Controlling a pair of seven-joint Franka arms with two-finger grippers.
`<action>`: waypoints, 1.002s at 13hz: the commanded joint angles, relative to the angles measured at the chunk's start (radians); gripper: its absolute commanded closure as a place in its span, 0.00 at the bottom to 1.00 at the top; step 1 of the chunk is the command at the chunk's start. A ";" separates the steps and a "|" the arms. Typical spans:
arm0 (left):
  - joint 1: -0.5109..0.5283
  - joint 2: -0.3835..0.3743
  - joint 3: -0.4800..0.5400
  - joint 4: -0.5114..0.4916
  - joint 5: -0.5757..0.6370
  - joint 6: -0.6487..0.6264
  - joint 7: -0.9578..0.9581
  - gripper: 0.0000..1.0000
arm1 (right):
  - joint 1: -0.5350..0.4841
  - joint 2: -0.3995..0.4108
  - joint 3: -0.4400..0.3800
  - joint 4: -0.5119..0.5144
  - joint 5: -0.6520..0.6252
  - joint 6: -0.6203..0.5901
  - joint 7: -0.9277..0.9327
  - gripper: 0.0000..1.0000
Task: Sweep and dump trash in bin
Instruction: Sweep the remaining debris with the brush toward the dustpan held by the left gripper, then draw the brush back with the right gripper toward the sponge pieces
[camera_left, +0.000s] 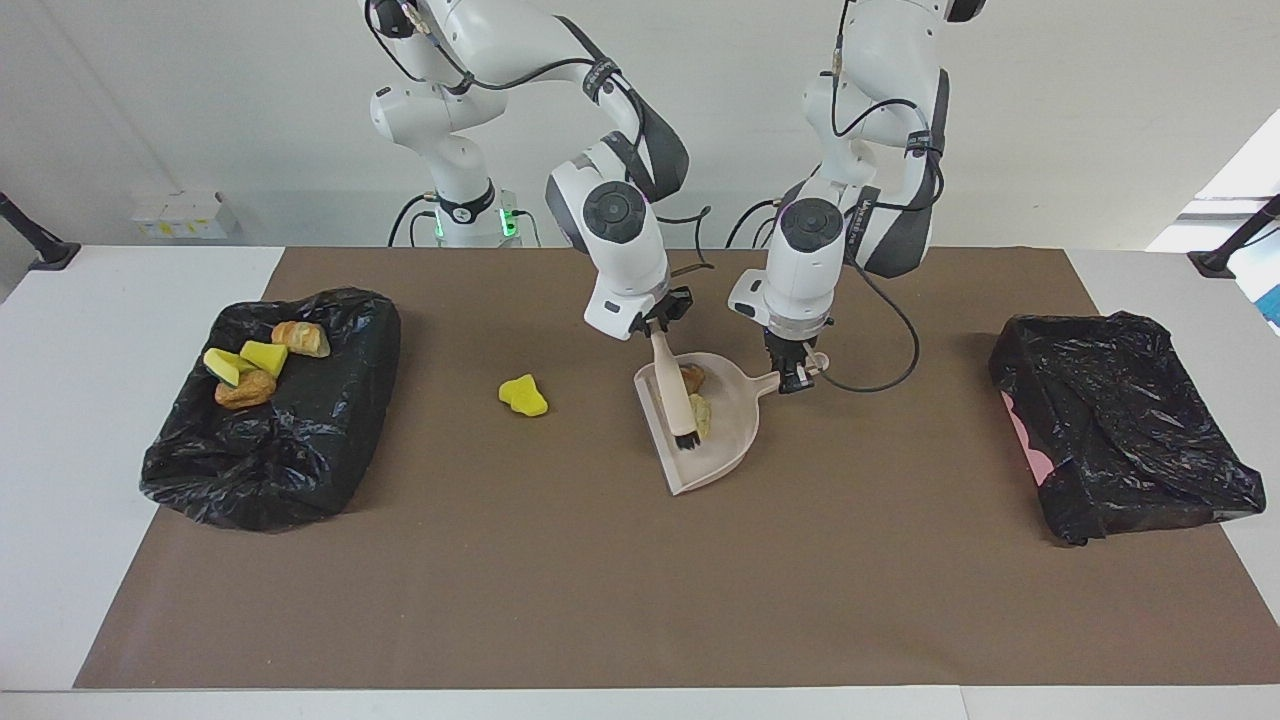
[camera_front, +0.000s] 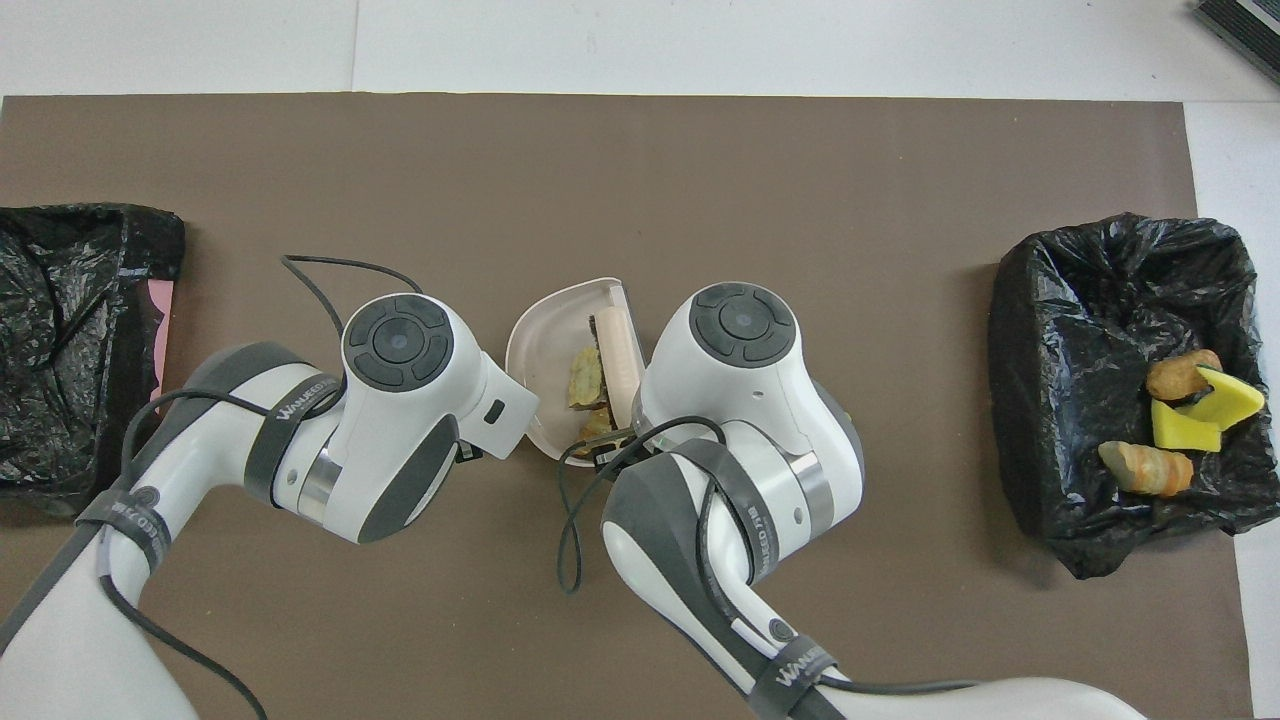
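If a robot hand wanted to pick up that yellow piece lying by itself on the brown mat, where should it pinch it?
Probably across the narrow middle of the yellow piece, coming straight down from above. It lies low and flat on the mat with two lumpy ends and bare mat all around it.

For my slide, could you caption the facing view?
Right gripper brushes two scraps into left gripper's dustpan.
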 joint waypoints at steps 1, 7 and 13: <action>-0.003 -0.032 0.007 -0.044 0.023 0.024 0.011 1.00 | -0.070 -0.027 0.000 0.021 -0.062 -0.085 0.009 1.00; -0.009 -0.032 0.008 -0.044 0.023 0.026 0.009 1.00 | -0.272 -0.188 0.003 -0.165 -0.205 -0.221 0.043 1.00; -0.011 -0.030 0.007 -0.044 0.023 0.030 0.009 1.00 | -0.348 -0.418 0.008 -0.612 -0.261 0.072 0.043 1.00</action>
